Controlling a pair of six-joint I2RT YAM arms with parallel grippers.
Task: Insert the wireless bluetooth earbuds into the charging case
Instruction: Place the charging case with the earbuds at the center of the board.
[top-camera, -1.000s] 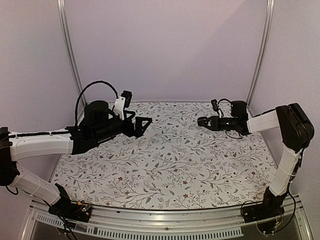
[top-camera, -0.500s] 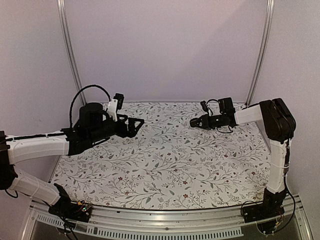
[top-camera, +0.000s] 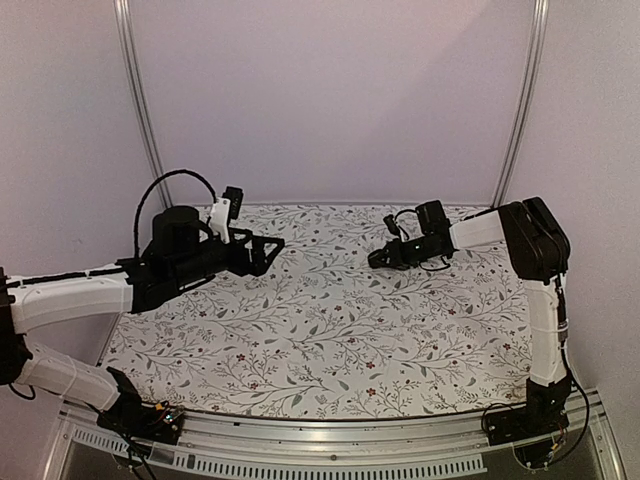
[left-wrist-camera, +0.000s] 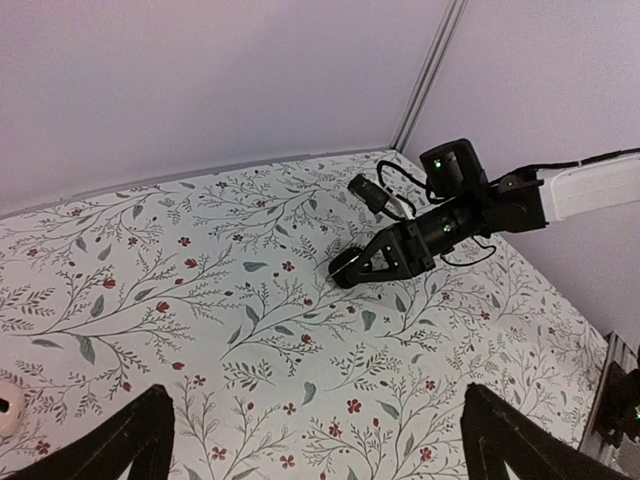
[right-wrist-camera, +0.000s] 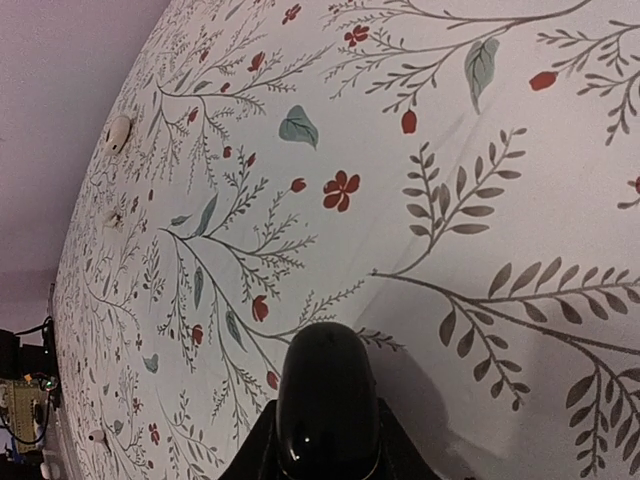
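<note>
Right gripper (top-camera: 376, 259) is clamping the charging case (right-wrist-camera: 325, 400) over the floral tablecloth (top-camera: 330, 340); left gripper (top-camera: 270, 250) is hanging wide open

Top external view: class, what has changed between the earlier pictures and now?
The right pincer moved left toward the middle, keeping hold of the charging case. The left pincer, open, drew back leftward. The floral cloth stayed as it was.

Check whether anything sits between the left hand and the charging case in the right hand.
Nothing visible does. The charging case is clamped in the right hand, and only floral tablecloth lies between it and the open left hand.
</note>
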